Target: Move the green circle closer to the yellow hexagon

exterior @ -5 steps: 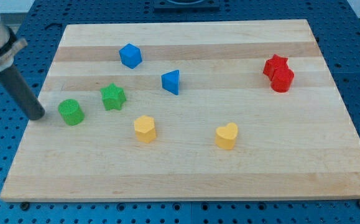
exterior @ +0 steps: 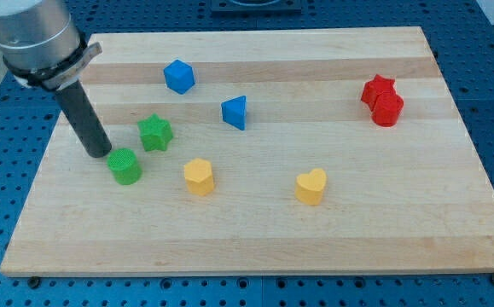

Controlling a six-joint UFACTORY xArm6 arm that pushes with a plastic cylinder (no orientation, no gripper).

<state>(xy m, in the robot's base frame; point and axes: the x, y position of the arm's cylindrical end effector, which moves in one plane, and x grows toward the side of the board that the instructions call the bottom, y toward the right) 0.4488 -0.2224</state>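
One ridged green circle (exterior: 124, 166), upright, beside my tip (exterior: 100, 152)

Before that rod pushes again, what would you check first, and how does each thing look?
1. My tip sits against the green circle, on its upper-left: ok.
2. Yellow hexagon lies to the circle's right, apart from it: ok.
3. Path between them holds no block: ok.
4. Green star sits just above the circle; could get clipped: cannot tell.
5. Circle already beside the hexagon: not ok.
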